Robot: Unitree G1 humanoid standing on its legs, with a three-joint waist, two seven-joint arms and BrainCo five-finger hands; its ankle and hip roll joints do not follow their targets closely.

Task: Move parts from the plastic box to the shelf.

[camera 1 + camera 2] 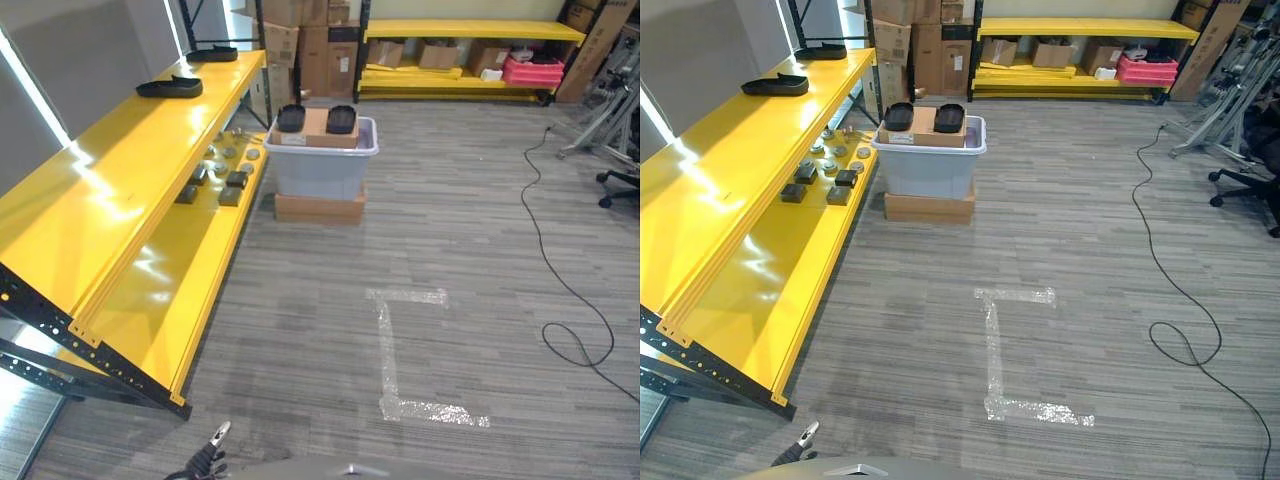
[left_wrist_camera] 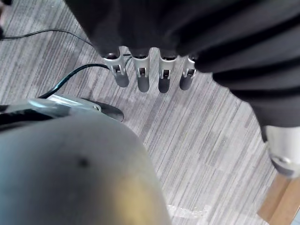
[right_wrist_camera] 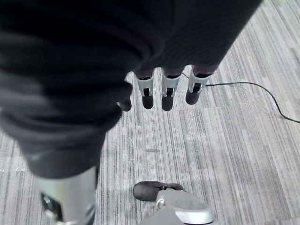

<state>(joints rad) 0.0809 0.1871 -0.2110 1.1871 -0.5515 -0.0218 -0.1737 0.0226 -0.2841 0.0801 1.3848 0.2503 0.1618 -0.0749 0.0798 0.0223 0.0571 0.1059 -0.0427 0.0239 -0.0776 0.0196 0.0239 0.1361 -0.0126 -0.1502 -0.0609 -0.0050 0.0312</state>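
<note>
**Parts wait in the plastic box; both hands hang empty**

Parts, two dark ones (image 1: pixel 291 118), rest on top of the plastic box (image 1: pixel 322 165), which stands on a flat carton on the floor beside the far end of the yellow shelf (image 1: pixel 120 200). Several small parts (image 1: pixel 220 178) already lie on the shelf's lower level, though what kind is hard to tell. The left hand (image 2: pixel 150 75) and right hand (image 3: pixel 166 91) hang over the carpet with fingers relaxed, holding nothing. Judging by this, the approach is in hand: next comes walking up to the box and reaching for a part.
</note>
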